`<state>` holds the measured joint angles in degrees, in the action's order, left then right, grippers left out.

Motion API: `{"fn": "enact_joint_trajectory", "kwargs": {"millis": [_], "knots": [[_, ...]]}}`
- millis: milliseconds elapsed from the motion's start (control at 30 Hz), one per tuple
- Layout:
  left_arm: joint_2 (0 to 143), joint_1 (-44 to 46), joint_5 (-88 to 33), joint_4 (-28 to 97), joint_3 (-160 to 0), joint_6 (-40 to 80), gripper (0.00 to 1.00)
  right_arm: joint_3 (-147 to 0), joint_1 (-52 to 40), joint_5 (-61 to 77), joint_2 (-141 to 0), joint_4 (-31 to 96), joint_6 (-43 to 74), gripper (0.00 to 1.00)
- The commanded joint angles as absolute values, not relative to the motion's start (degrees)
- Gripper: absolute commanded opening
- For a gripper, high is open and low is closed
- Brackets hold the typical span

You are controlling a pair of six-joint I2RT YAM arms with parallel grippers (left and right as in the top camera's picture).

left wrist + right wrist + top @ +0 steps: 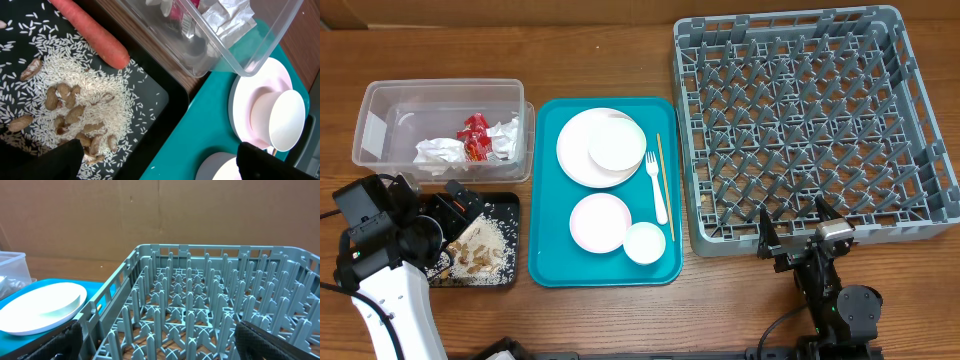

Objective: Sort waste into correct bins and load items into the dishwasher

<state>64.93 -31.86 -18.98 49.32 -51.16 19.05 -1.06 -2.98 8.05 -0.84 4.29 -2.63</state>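
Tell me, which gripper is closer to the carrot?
Left. The left gripper hovers over the black tray holding the carrot; the right gripper is far off, by the grey rack.

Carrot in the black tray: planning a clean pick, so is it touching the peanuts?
Apart. The left wrist view shows a band of rice between the carrot and the peanuts.

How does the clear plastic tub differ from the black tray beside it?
The clear tub is transparent and deep; the black tray is opaque and shallow. The tub holds a red wrapper and crumpled white napkins; the tray holds rice, peanuts and a carrot. Both are rectangular and sit left of the teal tray.
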Motion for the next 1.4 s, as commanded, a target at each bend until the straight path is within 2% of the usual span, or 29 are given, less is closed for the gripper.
{"fn": "enact_joint_trajectory", "kwargs": {"millis": [0, 1367], "knots": [[64.5, -31.4, -18.4, 49.3, -52.4, 17.8, 1.0, -0.4, -2.7, 7.6, -0.4, 4.0, -2.8, 1.0], [64.5, -31.4, -18.4, 49.3, -52.4, 17.8, 1.0, -0.4, -2.7, 8.6, -0.4, 4.0, -2.8, 1.0]]}}
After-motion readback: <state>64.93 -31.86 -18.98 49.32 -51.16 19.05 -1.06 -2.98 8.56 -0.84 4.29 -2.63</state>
